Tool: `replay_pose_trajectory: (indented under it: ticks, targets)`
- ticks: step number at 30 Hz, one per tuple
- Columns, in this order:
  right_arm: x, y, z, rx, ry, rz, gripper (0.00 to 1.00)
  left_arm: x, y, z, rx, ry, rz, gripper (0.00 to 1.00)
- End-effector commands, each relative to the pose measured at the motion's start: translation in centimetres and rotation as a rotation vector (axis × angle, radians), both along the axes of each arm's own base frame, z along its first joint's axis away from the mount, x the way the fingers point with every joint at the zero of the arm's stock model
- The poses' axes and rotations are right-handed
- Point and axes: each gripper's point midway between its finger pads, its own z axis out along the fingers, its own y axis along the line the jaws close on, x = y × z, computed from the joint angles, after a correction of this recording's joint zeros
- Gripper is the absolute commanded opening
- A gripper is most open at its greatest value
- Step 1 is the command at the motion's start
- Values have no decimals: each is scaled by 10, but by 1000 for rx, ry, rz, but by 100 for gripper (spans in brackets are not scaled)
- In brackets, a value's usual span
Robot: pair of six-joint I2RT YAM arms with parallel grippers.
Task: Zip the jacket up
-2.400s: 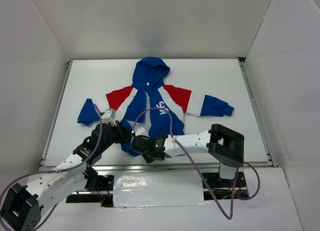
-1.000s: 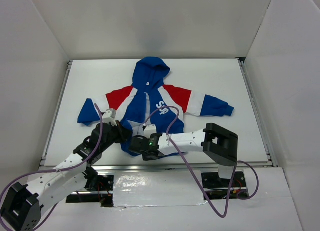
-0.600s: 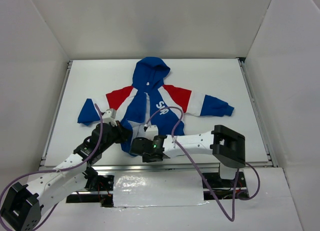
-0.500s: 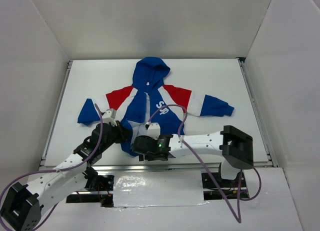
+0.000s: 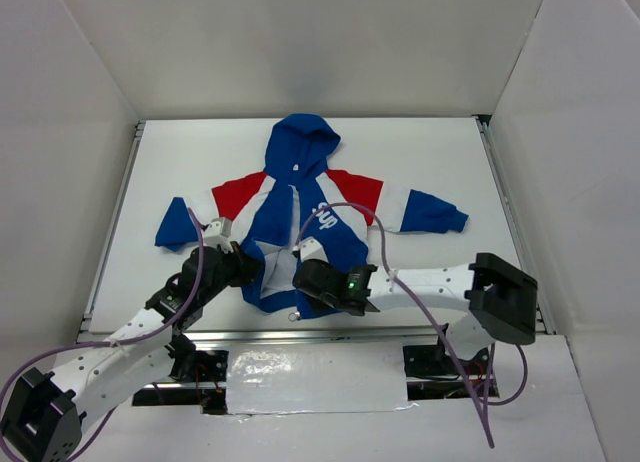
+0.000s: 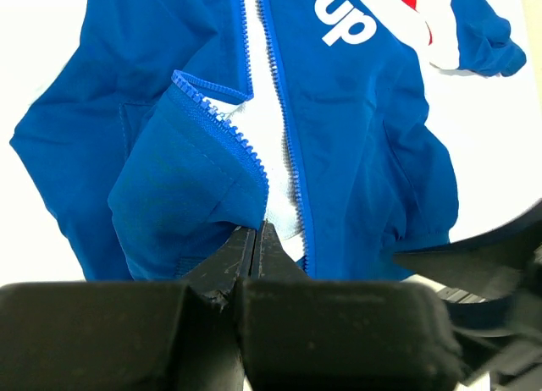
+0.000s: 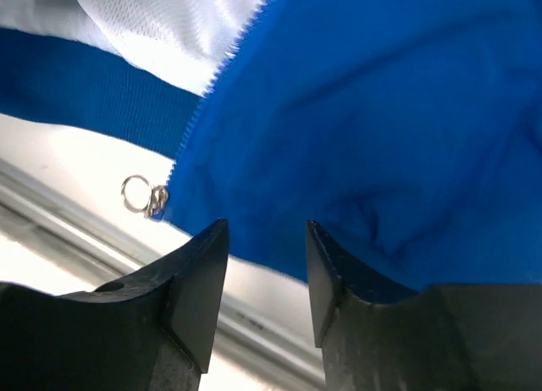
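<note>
The left hand [image 6: 254,239] is clamped together on the bottom corner of one front panel of the jacket [image 5: 300,167], right at the zipper teeth, folding that blue flap up off the white lining. The right hand [image 7: 267,239] has its fingers apart, low over the hem of the other panel, and the ringed zipper pull [image 7: 141,195] lies just beside it. The jacket lies flat on the white desk [image 5: 440,162], hood away from the arms, sleeves spread, front open at the bottom.
</note>
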Motion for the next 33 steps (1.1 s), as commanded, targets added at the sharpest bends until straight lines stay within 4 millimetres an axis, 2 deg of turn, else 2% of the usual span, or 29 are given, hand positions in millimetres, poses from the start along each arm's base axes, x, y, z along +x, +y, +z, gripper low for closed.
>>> replay_pose_trajectory:
  ticks: [1, 16, 33]
  targets:
    - [4, 19, -3, -66, -50, 123, 48, 7, -1, 13, -15, -40, 11, 0]
    - [-17, 52, -14, -65, 19, 160, 50, 7, -2, 9, -10, -33, 4, 0]
    - [-25, 48, -33, -106, 53, 170, 50, 5, -2, 8, -10, -31, 1, 0]
